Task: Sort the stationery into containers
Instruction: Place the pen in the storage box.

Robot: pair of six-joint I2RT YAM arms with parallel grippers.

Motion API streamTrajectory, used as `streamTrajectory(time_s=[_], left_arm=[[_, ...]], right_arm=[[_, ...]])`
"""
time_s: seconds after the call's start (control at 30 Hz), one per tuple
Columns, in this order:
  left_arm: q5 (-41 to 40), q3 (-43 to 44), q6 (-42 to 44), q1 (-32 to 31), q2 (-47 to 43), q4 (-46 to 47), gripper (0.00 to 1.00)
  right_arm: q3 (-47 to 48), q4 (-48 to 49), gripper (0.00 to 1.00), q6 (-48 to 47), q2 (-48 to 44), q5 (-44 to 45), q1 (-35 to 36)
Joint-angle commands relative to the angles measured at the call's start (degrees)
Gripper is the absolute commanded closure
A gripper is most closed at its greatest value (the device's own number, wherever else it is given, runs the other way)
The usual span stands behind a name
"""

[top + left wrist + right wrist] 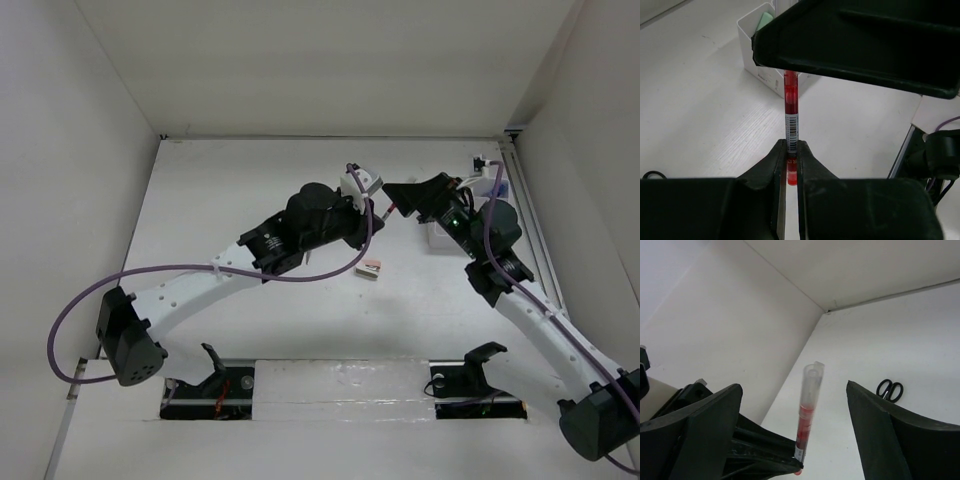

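Observation:
My left gripper [791, 146] is shut on the lower end of the thin red pen [791, 107], which it holds off the table, pointing at the right gripper. The right gripper [792, 390] is open, its fingers [890, 435] wide on either side of the pen's clear cap [811, 377] without touching it. In the top view both grippers meet at mid-table, left [372, 205] and right [402, 195]. The white organizer box [756, 52] holds a light green marker [764, 21]. A white-pink eraser [370, 268] lies on the table. Black-handled scissors [890, 389] lie flat further off.
The organizer box [440, 238] sits at the right, partly under the right arm. White walls enclose the table on three sides. Two black recessed panels lie at the near edge, one at each arm base.

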Motion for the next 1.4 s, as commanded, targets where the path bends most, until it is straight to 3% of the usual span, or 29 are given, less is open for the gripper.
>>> streamTrajectory(time_s=[0.0, 0.1, 0.2, 0.23, 0.27, 0.37, 0.4, 0.5, 0.57, 0.73, 0.87, 1.13, 1.37], left_arm=[[-0.8, -1.6, -0.8, 0.2, -3.1, 4.6, 1.00], [-0.8, -1.6, -0.8, 0.2, -3.1, 5.1, 1.00], [-1.3, -1.0, -0.8, 0.2, -2.6, 5.1, 1.00], [-0.8, -1.0, -0.8, 0.2, -2.6, 5.1, 1.00], [-0.8, -1.0, -0.8, 0.2, -2.1, 5.1, 1.00], [-1.5, -0.5, -0.8, 0.2, -2.1, 5.1, 1.00], [-2.2, -0.5, -0.8, 0.2, -2.1, 4.6, 1.00], [-4.4, 0.1, -0.8, 0.2, -1.6, 4.0, 0.55], [-5.8, 0.1, -1.4, 0.2, -1.6, 2.6, 0.00], [-20.3, 0.1, -9.6, 0.2, -1.6, -5.9, 0.00], [-27.1, -1.6, -15.8, 0.2, -4.2, -13.3, 0.00], [-30.6, -12.5, -19.3, 0.2, -12.5, -16.4, 0.00], [-29.0, -15.0, -19.3, 0.2, -17.6, -14.6, 0.00]], right_arm=[[0.1, 7.1, 0.10, 1.8, 0.3, -0.5, 0.0], [0.6, 7.1, 0.24, 1.8, 0.8, -1.5, 0.0], [0.6, 7.1, 0.47, 1.8, 1.3, -3.1, 0.0], [0.1, 7.1, 0.58, 1.8, 1.3, -3.1, 0.0], [0.1, 7.1, 0.75, 1.8, 1.3, -3.1, 0.0], [-0.5, 7.1, 1.00, 2.3, 1.3, -3.6, 0.0], [-0.5, 7.1, 1.00, 2.3, 1.3, -3.6, 0.0], [-0.5, 5.8, 1.00, 1.7, 1.9, -1.8, -0.6], [1.1, 5.8, 1.00, 0.3, 2.4, -0.1, -2.2], [4.2, 5.2, 1.00, -7.7, 8.2, 5.1, -9.1], [4.9, 8.2, 1.00, -12.5, 11.4, 6.5, -17.9], [0.6, 22.1, 1.00, -16.0, 18.5, 8.2, -28.4], [2.1, 23.4, 1.00, -17.0, 26.0, 12.5, -29.8]])
